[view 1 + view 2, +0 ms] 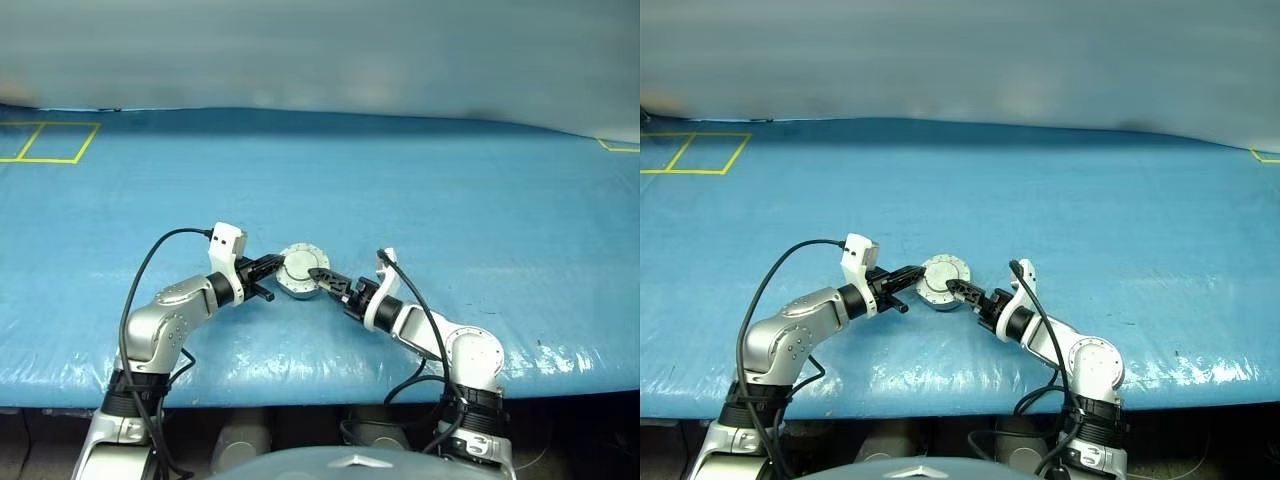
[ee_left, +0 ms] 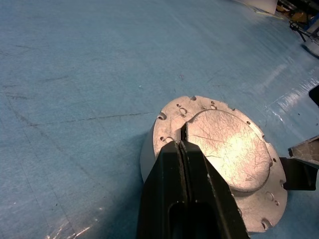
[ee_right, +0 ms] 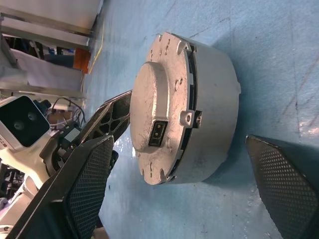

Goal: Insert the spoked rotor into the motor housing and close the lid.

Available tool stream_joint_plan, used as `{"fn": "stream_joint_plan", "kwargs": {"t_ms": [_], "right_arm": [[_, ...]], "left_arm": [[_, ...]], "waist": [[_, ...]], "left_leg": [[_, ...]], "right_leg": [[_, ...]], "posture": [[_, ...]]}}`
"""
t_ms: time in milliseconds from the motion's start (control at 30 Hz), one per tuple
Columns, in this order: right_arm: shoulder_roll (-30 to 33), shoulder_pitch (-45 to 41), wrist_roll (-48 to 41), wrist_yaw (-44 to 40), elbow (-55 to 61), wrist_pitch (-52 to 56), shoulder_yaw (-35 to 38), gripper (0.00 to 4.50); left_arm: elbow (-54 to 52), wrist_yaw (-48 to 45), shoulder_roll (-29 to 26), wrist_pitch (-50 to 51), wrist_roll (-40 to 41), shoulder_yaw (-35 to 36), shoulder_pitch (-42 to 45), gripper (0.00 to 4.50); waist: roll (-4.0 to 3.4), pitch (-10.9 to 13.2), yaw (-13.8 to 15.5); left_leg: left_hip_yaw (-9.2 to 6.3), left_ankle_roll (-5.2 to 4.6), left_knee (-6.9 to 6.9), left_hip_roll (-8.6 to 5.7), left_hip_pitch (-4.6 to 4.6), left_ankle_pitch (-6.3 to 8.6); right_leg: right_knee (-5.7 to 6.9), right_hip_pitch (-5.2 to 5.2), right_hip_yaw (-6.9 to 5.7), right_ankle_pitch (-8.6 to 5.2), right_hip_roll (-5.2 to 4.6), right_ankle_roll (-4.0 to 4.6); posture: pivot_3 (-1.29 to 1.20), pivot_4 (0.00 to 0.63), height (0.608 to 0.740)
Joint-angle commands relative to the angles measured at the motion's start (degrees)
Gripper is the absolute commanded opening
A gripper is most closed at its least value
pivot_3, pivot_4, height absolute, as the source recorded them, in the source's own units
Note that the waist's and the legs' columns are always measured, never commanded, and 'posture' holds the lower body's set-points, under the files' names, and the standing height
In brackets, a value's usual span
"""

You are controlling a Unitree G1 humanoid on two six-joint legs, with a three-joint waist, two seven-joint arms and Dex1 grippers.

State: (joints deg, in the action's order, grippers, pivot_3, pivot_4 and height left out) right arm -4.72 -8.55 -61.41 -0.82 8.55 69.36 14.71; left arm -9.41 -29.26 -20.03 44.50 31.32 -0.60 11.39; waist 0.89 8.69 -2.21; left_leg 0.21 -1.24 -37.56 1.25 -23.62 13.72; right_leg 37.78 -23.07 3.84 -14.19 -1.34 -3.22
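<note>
The motor housing [image 1: 300, 286] is a round grey metal cup standing on the blue table, and the lid [image 2: 224, 144] lies flat on top of it, plain face with raised cap upward. My left gripper [image 2: 182, 143] is shut, with its tips resting on the lid's rim beside the raised cap. From the right, my right gripper [image 1: 327, 280] is open, one mesh-padded finger [image 3: 87, 184] on the lid side and the other on the base side of the housing [image 3: 212, 94], both apart from it. The spoked rotor is hidden.
The blue-covered table [image 1: 450, 200] stretches wide around the housing. Yellow tape squares [image 1: 50, 142] mark its far left corner and a yellow tape mark [image 1: 620, 147] its far right. The front edge runs just below my arms.
</note>
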Motion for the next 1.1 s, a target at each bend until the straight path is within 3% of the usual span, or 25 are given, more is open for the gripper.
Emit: {"fn": "stream_joint_plan", "kwargs": {"t_ms": [33,67,167,467,800,900,1100], "right_arm": [[-8.32,1.41,-2.86,2.17,-0.82,-1.11,-2.70,4.45],[-8.14,1.45,-3.55,2.51,-1.00,-1.47,-2.99,4.45],[-7.42,1.60,-5.52,3.47,-1.42,-2.26,-3.88,3.89],[-4.54,2.00,-10.00,5.71,-1.79,-3.67,-5.88,1.16],[-3.37,2.82,-12.01,6.91,-1.24,-5.49,-6.95,1.15],[-2.85,3.22,-13.27,6.47,-0.52,-5.77,-7.23,1.15],[-2.40,2.99,-16.77,5.00,1.82,-6.82,-6.89,1.15]], "left_arm": [[-0.68,0.09,0.43,0.51,-0.65,-1.09,-0.59,0.00],[-0.67,0.10,0.44,0.50,-0.67,-1.07,-0.61,0.00],[-0.74,0.24,0.42,0.57,-0.74,-1.00,-0.73,0.00],[-0.98,0.43,0.47,0.75,-0.88,-0.58,-1.31,0.00],[-2.88,-0.18,1.74,1.44,1.44,1.20,-2.34,0.00],[-4.55,0.67,3.15,2.16,4.05,4.10,-2.76,0.57],[-9.91,5.37,7.21,3.51,11.08,12.35,-5.03,2.49]], "waist": [[0.00,0.00,0.01],[0.00,0.00,0.02],[0.00,0.00,0.02],[-0.01,0.02,0.04],[-0.01,0.02,-0.06],[-0.02,0.03,-0.06],[-0.01,0.07,-0.02]], "left_leg": [[0.00,0.00,0.00,0.00,0.00,0.00],[0.00,0.00,0.01,0.00,0.00,0.00],[-0.01,0.00,0.02,0.00,-0.02,0.00],[0.01,0.00,0.06,0.00,-0.18,0.00],[0.03,-0.01,0.06,0.02,-0.19,0.00],[0.03,-0.01,0.07,0.02,-0.27,0.00],[-0.03,-0.01,0.05,0.00,-0.68,0.00]], "right_leg": [[0.00,0.00,0.00,0.00,0.00,0.00],[-0.01,0.00,0.00,0.00,0.00,0.00],[-0.02,-0.02,0.00,-0.01,-0.01,0.01],[-0.01,-0.22,0.02,0.02,0.00,0.01],[0.00,-0.25,0.03,0.00,0.00,0.00],[0.00,-0.33,0.03,0.01,-0.01,0.00],[-0.03,-0.69,-0.04,0.19,-0.02,-0.26]], "posture": [[0.00,0.150,0.740],[0.00,0.150,0.740],[0.00,0.150,0.740],[0.00,0.150,0.740],[0.00,0.150,0.740],[0.00,0.150,0.740],[0.00,0.150,0.740]]}}
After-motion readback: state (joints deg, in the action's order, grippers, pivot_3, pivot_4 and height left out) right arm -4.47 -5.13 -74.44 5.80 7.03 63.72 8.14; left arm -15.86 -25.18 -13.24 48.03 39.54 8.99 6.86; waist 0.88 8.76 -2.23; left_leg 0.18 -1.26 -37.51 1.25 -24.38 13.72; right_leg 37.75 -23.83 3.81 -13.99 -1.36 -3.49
